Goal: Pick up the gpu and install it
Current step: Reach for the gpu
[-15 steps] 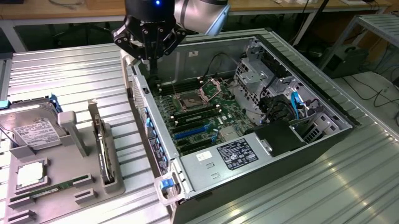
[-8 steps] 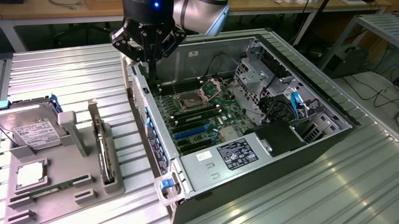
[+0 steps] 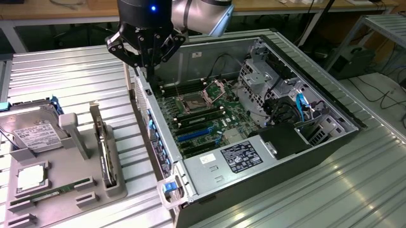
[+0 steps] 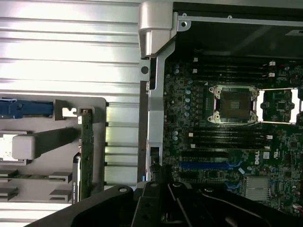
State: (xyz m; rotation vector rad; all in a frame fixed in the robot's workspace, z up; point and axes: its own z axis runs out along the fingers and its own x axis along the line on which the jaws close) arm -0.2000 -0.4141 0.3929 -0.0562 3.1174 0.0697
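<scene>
The gpu [image 3: 103,148] stands on edge in a slot of the grey holder tray [image 3: 70,209], on the exterior view's left; from the wrist it appears as a thin green board edge [image 4: 86,156]. My gripper [image 3: 148,70] hangs over the open computer case's left wall [image 3: 144,102], well apart from the gpu. Its fingers are together with nothing between them. The dark gripper body [image 4: 161,191] sits above the case wall near the motherboard [image 4: 227,142]. A blue expansion slot [image 3: 193,135] [image 4: 208,165] lies on the board.
The open computer case [image 3: 254,161] lies on a ribbed metal table [image 3: 70,76]. A silver hard drive [image 3: 32,133] and a thin RAM stick [image 3: 54,192] share the holder tray. Inside the case are the CPU socket [image 3: 193,102], drive cages [image 3: 260,76] and cables [image 3: 298,107].
</scene>
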